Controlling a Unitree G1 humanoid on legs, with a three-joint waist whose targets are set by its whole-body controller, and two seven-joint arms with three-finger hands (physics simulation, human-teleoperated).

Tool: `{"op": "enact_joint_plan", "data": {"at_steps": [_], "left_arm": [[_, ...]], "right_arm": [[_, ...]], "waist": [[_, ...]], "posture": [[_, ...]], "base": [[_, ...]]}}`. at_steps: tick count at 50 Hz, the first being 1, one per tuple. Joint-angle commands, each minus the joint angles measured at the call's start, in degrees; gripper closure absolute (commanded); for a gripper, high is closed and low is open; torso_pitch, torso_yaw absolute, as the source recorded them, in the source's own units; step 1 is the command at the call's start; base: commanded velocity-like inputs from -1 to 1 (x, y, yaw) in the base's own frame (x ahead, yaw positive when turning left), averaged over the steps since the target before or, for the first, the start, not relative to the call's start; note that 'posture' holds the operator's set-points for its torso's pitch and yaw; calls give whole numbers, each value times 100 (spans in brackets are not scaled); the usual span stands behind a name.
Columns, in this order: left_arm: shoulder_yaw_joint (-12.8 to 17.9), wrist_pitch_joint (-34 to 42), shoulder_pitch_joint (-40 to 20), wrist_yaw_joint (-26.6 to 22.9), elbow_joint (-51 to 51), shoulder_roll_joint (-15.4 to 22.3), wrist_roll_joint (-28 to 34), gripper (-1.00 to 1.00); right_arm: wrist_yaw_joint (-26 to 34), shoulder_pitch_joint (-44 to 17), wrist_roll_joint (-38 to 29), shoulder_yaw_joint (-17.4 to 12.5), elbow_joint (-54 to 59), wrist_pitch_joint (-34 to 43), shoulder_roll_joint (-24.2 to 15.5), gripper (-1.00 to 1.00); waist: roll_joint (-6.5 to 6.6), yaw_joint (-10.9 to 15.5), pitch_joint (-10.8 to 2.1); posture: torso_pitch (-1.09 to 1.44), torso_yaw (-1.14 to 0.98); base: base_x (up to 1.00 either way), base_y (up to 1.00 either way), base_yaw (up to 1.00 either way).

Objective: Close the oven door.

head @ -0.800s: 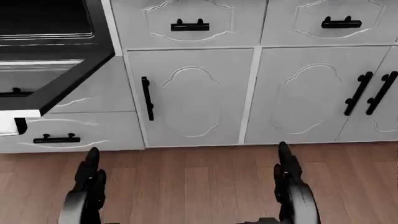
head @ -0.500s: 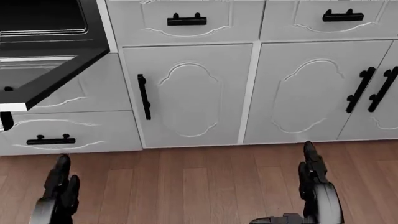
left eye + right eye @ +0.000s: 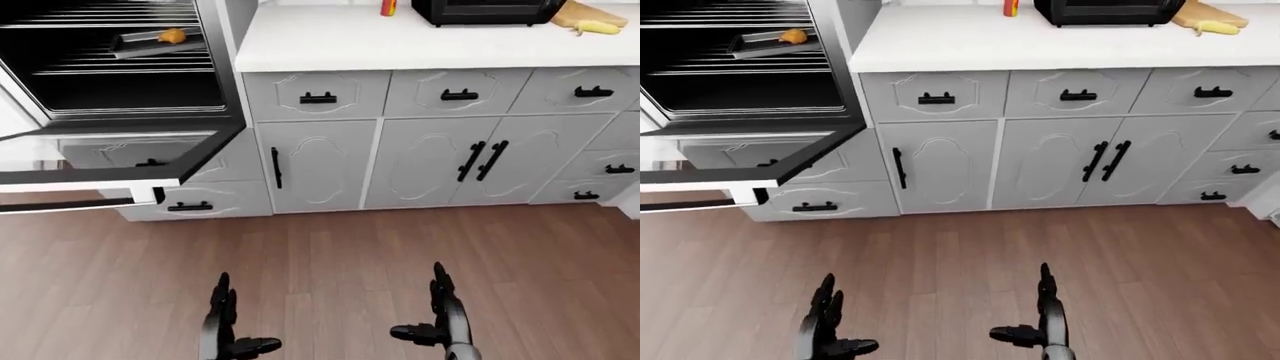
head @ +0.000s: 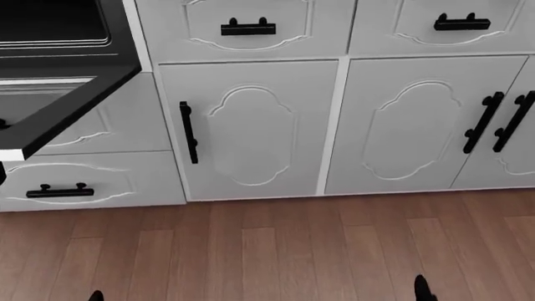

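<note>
The oven (image 3: 120, 67) stands at the upper left of the left-eye view. Its black door (image 3: 110, 161) hangs open, folded down flat, with its handle bar (image 3: 60, 204) along the near edge. A tray with an orange item (image 3: 160, 39) rests on a rack inside. My left hand (image 3: 240, 322) and right hand (image 3: 420, 307) are low over the wooden floor, open and empty, well below and to the right of the door. In the head view only my fingertips (image 4: 421, 288) show at the bottom edge, and the door's corner (image 4: 67, 103) shows at the left.
White cabinets and drawers with black handles (image 3: 420, 161) run to the right of the oven. The white counter (image 3: 330, 41) carries a black appliance (image 3: 487, 9), a red bottle (image 3: 388, 6) and a cutting board (image 3: 590, 19). Wooden floor (image 3: 330, 255) lies below.
In the head view both hands have dropped and spread apart, leaving only fingertips at the bottom edge. The cabinets have shifted slightly left, so the camera has moved a little.
</note>
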Motion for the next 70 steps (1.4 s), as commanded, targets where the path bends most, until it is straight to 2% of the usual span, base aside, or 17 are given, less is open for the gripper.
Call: {"op": "enact_joint_plan", "data": {"at_steps": [1,6,10,22,26,27,31,35,40,42,55,56,60,64,66,68,70], "left_arm": [[28,-101,-97,28,-125,47,93,-100],[83,-38,-114,7,-99,51,204,-100],[114,-33,-111,-8,-110,41,212,-100],[136,-23,-103,-30,-109,45,207,-100],[145,-24,-96,-49,-106,46,199,-100],[145,-23,-98,-50,-106,45,199,-100],[150,-10,-106,-62,-104,49,190,-100],[164,5,-114,-87,-105,53,169,-100],[174,14,-127,-95,-105,64,153,-100],[181,17,-128,-115,-107,64,138,-100],[143,18,-94,-88,-118,33,139,-100],[131,23,-91,-67,-115,37,155,-100],[123,22,-113,-123,-131,29,109,-100],[102,28,-112,-98,-136,24,116,-100],[105,46,-127,-109,-142,27,102,-100],[102,51,-138,-112,-137,33,102,-100],[138,94,-172,-147,-156,66,39,-100]], "right_arm": [[-148,-70,-79,-7,-119,-85,-68,-100],[-305,-58,-228,-4,-108,-19,-95,-100],[-337,-76,-278,9,-123,-7,-76,-100],[-321,-59,-327,20,-119,-2,-65,-100],[-295,-48,-331,13,-114,-4,-62,-100],[-297,-49,-335,14,-113,-4,-63,-100],[-265,-53,-314,-4,-116,4,-62,-100],[-271,-54,-330,-1,-109,4,-75,-100],[-281,-51,-346,3,-111,2,-64,-100],[-271,-51,-341,-3,-111,-1,-68,-100],[-270,-51,-369,-6,-107,6,-71,-100],[-250,-54,-353,-11,-117,2,-74,-100],[-253,24,-353,-7,-109,-18,-93,-100],[-225,11,-325,-6,-116,-22,-79,-100],[-214,-10,-314,-6,-121,-6,-81,-100],[-210,-31,-299,-6,-128,2,-81,-100],[-189,-28,-267,-25,-129,-7,-106,-100]], "waist": [[37,5,-178],[28,-19,-24],[413,-8,-5],[-104,-23,39],[-521,-37,-58],[-218,-100,14],[-327,-87,-69],[-74,-78,19],[617,-70,-180],[418,-17,-1],[-521,-46,2],[-281,-110,4],[-350,-80,-68],[-57,-76,16],[187,-74,5],[644,-45,-110],[409,-5,-56]], "posture": [[0,0],[0,0],[0,0],[0,0],[0,0],[0,0],[0,0],[0,0],[0,0],[0,0],[0,0],[0,0],[0,0],[0,0],[0,0],[0,0],[0,0]], "base": [[0,5,0],[0,21,0],[0,26,0],[0,36,0],[0,36,0],[0,37,0],[0,36,0],[0,36,0],[0,36,0],[0,37,0],[0,39,0],[0,41,0],[0,40,0],[0,40,0],[0,41,0],[0,41,0],[0,40,0]]}}
